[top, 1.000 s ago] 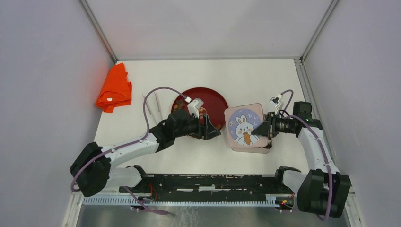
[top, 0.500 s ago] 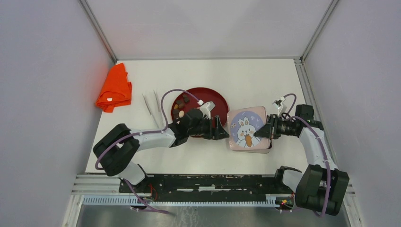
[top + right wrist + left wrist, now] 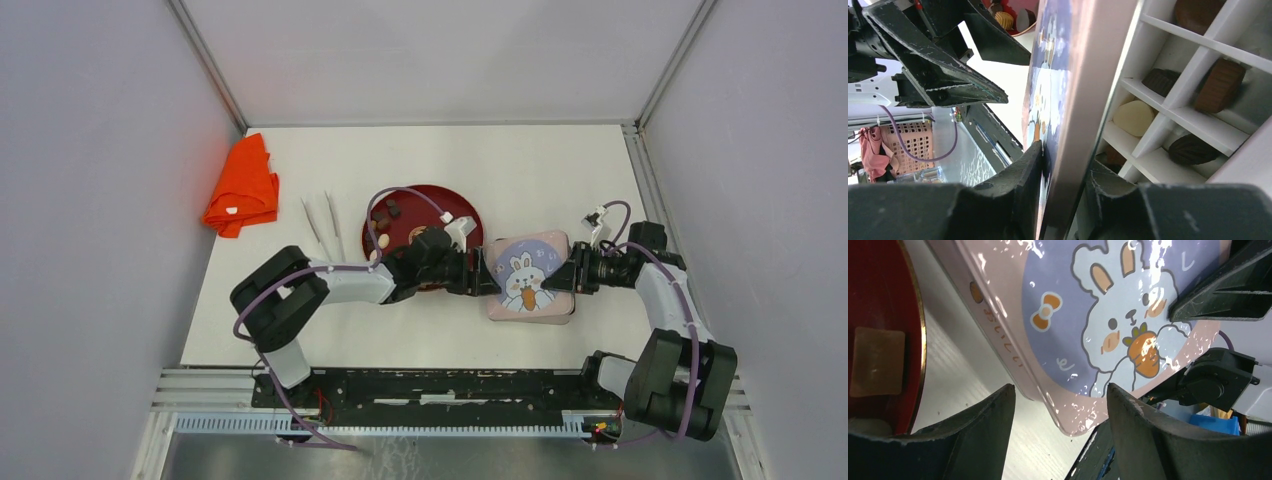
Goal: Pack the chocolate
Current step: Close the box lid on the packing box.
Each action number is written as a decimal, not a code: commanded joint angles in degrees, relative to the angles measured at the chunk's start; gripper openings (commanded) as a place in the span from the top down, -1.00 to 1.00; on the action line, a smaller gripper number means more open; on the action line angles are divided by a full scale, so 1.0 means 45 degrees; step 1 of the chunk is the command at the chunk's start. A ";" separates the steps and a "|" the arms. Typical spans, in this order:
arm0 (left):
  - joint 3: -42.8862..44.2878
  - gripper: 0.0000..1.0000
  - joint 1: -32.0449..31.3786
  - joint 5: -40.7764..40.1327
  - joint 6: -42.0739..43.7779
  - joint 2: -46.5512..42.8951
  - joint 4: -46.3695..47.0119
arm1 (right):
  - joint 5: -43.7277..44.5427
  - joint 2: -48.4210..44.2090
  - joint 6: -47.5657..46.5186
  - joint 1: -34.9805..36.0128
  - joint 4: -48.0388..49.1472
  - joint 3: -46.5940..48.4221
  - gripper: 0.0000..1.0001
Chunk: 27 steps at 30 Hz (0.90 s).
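While the red plate with loose chocolate pieces lies just beside the left finger of your left pincer, that pincer stands spread wide, its tips at the near edge of the bunny lid. Your right pincer straddles the lid's opposite rim, one finger on the printed face and one beneath, but you cannot tell whether it truly pinches. Just past its fingers, under the tilted lid, more chocolate pieces sit in the cells of the white divided box.

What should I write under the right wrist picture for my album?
The right gripper straddles the bunny lid; chocolates sit in the box.
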 commanded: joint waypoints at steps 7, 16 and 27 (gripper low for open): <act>0.1453 -0.41 -0.0269 0.0241 0.0200 0.0609 -0.0349 | 0.1447 0.0603 -0.1313 -0.0112 -0.0359 0.0906 0.06; 0.1938 -0.40 -0.0282 0.0118 0.0539 0.0942 -0.0859 | 0.2185 0.1273 -0.1690 -0.0127 -0.0855 0.2030 -0.17; 0.2708 -0.40 -0.0272 0.0062 0.0889 0.1247 -0.1475 | 0.2990 0.2554 -0.2667 -0.0282 -0.1571 0.3362 -0.37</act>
